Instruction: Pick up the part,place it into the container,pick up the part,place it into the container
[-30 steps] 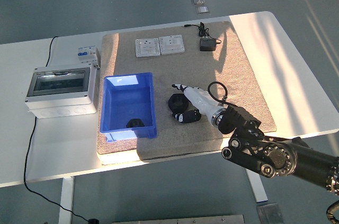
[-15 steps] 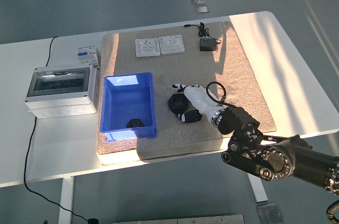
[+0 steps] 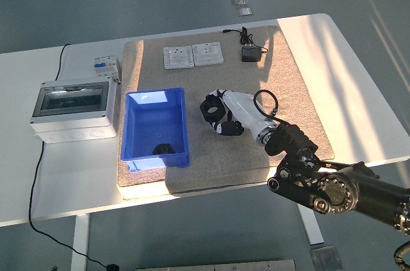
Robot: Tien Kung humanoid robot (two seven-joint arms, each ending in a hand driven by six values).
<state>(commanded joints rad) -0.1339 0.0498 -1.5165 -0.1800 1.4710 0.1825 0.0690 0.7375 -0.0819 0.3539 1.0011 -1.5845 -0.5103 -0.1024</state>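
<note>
Well to the left of the right hand (image 3: 225,109), a grey plastic enclosure box (image 3: 75,109) with a tinted window lid is seen on the bare white table (image 3: 359,72), a small breaker module (image 3: 106,65) just behind it. Nearer, still left of the hand, the blue container (image 3: 155,127) stands on the coarse beige mat (image 3: 291,85); it is a smooth moulded bin with sloped walls, and one dark part (image 3: 163,149) already lies at its near end, so one half of the task can be judged done.

Over the last second the white, glossy hand has stayed nearly in place over the mat, and its fingers have been brought onto the round black part (image 3: 214,109), which now sits slightly farther up the mat than before. The fingers appear curled around it, though whether a firm clamp has been made cannot be told. The smaller black shape just beneath the hand is one of its own fingers. The shift suggests the second pickup is under way, with the lift and carry to the bin not yet done.

Beyond the hand, two flat white switch plates (image 3: 193,55) and a black adapter (image 3: 250,54) with its cord are laid out.
</note>
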